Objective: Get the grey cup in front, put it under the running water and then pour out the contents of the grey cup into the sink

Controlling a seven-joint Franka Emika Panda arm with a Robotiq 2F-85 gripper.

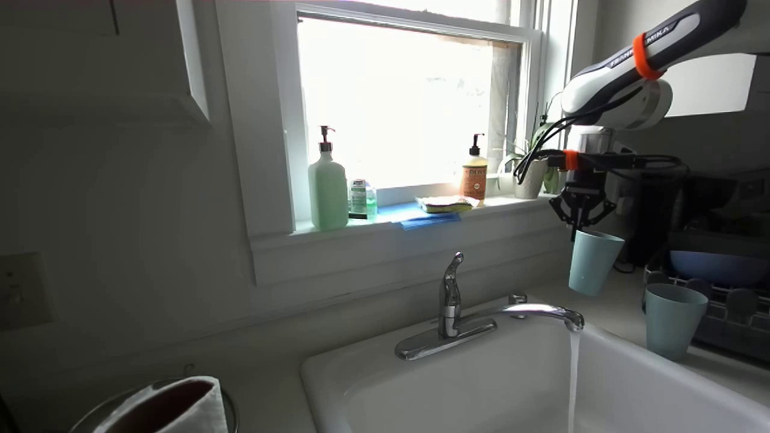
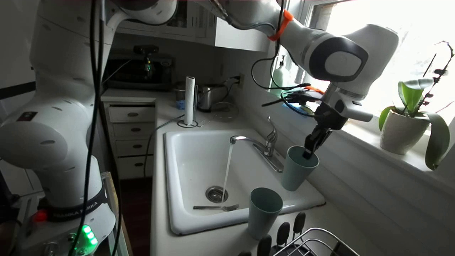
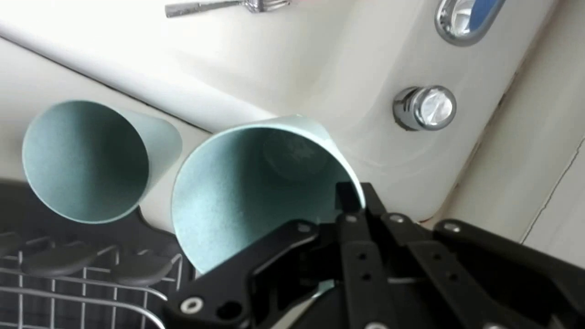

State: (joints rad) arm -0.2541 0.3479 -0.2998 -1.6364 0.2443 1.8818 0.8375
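Note:
My gripper [image 1: 575,233] is shut on the rim of the grey cup [image 1: 592,264], one finger inside and one outside. This also shows at the gripper [image 2: 308,153] and cup [image 2: 295,173] in an exterior view, and at the gripper [image 3: 358,196] and cup [image 3: 219,201] in the wrist view. The cup hangs tilted in the air by the sink's corner at the wall, mouth up, apart from the stream. The running water [image 1: 573,385] falls from the chrome faucet [image 2: 245,138] into the white sink [image 2: 171,185]. The two tumblers look much alike; their shade differs between views.
Another tumbler [image 2: 261,217] stands upright on the counter, beside the dish rack [image 3: 82,292]. A fork [image 2: 217,207] lies in the sink. A chrome cap [image 3: 429,107] stands on the sink's deck. Bottles [image 1: 328,189] and a potted plant [image 2: 401,131] line the windowsill.

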